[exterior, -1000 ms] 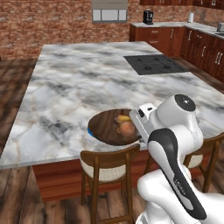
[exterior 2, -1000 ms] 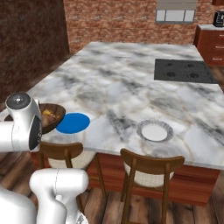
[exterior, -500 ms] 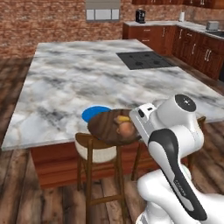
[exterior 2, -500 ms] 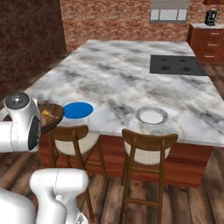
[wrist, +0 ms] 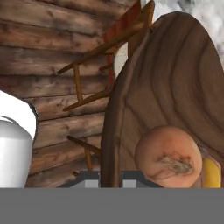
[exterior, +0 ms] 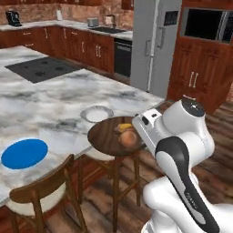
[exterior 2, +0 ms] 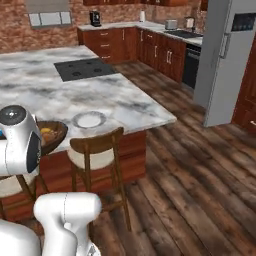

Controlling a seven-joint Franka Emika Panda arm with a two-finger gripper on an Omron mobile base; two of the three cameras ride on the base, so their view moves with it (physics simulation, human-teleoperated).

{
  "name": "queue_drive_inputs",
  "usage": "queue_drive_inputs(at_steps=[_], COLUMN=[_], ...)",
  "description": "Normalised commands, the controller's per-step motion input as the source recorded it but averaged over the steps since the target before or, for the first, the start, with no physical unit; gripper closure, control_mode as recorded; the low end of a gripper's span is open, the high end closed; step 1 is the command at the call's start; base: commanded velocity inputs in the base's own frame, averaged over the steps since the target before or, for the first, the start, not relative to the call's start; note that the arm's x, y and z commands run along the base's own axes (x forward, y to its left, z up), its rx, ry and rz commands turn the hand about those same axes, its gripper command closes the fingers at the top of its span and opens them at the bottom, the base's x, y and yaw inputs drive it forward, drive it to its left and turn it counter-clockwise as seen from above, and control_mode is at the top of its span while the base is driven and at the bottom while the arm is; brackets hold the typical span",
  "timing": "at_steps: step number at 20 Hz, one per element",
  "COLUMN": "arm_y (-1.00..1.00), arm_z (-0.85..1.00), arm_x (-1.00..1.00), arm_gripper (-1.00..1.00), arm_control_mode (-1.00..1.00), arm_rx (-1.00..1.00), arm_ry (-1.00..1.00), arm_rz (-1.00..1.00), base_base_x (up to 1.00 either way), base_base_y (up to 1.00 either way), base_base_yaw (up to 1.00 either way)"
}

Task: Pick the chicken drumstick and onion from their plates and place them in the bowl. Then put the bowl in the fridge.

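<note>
Two base cameras look forward and down from behind the arm, sharing the dark wooden bowl (exterior: pixel 116 135); the hand camera sits close against its rim.

Brick walls (exterior 2: pixel 50 37), plank floor (exterior 2: pixel 200 190)

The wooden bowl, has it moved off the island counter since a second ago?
Yes. The bowl was over the counter edge by the blue plate; now it hangs off the edge, over the stools, near the grey-white plate.

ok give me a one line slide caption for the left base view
End effector carries the wooden bowl, holding onion and chicken drumstick, off the island toward the closed fridge.
</note>
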Motion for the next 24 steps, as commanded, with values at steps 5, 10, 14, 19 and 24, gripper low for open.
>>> queue_drive_inputs(at_steps=[5, 10, 14, 19, 24], arm_y=[0.0, 0.0, 0.0, 0.0, 0.0], arm_z=[0.0, 0.0, 0.0, 0.0, 0.0], arm_x=[0.0, 0.0, 0.0, 0.0, 0.0], arm_gripper=[1.0, 1.0, 1.0, 1.0, 1.0], arm_control_mode=[1.0, 1.0, 1.0, 1.0, 1.0], arm_rx=[0.0, 0.0, 0.0, 0.0, 0.0], arm_ry=[0.0, 0.0, 0.0, 0.0, 0.0], arm_rz=[0.0, 0.0, 0.0, 0.0, 0.0], base_base_x=[0.0, 0.03, 0.25, 0.66, 0.83], base_base_y=[0.07, 0.03, 0.11, 0.13, 0.05], base_base_yaw=[-0.97, -0.91, -0.76, -0.36, -0.17])
